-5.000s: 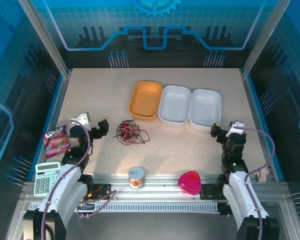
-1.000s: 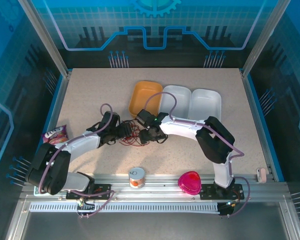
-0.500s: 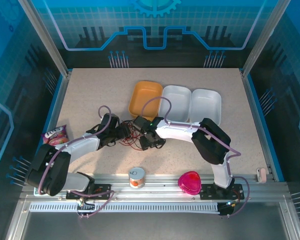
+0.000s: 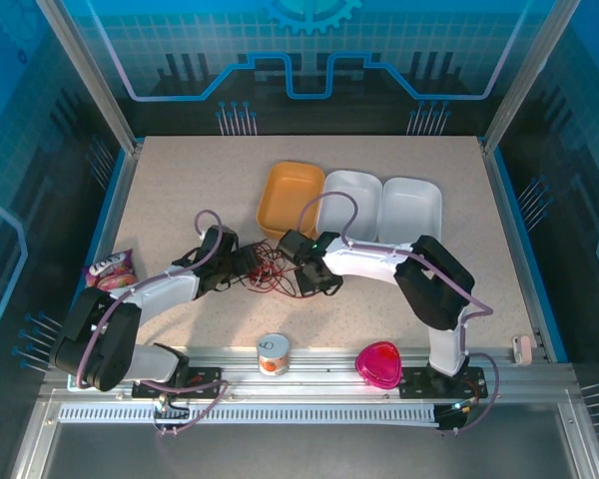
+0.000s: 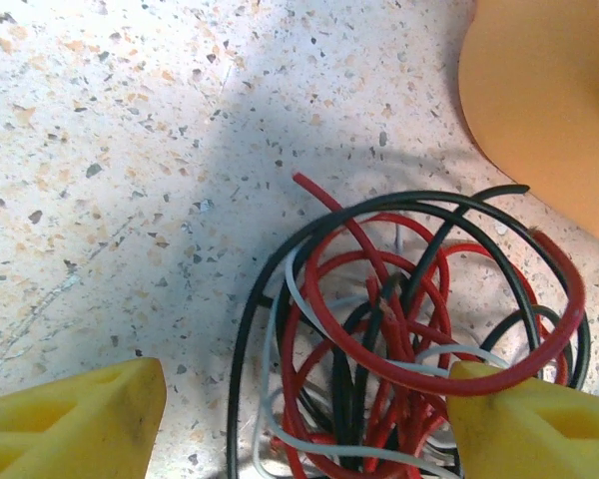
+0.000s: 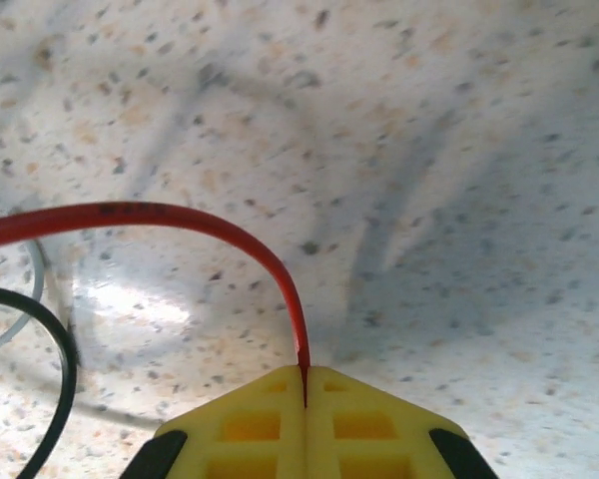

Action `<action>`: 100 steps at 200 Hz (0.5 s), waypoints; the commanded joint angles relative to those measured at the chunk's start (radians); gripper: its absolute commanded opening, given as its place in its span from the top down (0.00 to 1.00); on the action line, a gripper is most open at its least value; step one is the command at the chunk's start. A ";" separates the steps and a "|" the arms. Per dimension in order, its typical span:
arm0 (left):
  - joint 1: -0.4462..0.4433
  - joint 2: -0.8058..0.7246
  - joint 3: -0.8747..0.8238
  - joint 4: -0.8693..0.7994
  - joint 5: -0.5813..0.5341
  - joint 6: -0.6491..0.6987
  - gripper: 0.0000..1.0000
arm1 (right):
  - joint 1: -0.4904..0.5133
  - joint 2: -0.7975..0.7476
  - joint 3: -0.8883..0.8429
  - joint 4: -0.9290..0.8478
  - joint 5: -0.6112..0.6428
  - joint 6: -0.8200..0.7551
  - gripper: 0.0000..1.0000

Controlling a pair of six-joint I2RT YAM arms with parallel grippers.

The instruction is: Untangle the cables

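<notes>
The cables (image 4: 268, 267) lie in a tangle of red, black and pale whitish strands (image 5: 409, 329) on the speckled table, just below the orange bin. My left gripper (image 5: 304, 424) is open, its yellow fingers (image 5: 75, 419) straddling the near side of the tangle. In the top view it (image 4: 242, 264) sits at the tangle's left edge. My right gripper (image 6: 304, 384) is shut on a red cable (image 6: 220, 230), which arcs up and away to the left from the closed yellow pads. A black strand (image 6: 50, 339) curves at the left. From above, the right gripper (image 4: 314, 281) sits at the tangle's right edge.
An orange bin (image 4: 290, 198) and two white bins (image 4: 348, 207) (image 4: 411, 212) stand behind the tangle. A small tin (image 4: 273, 353) and a pink heart-shaped box (image 4: 380, 363) sit at the front rail. A snack packet (image 4: 110, 269) lies at the left edge.
My right gripper has moved well left and shut on the red cable at the tangle's right side. The left gripper is now open at the tangle's left.
</notes>
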 commanded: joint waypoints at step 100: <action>-0.005 -0.014 -0.010 0.034 0.052 0.012 0.35 | 0.032 -0.254 0.009 0.118 0.175 -0.076 1.00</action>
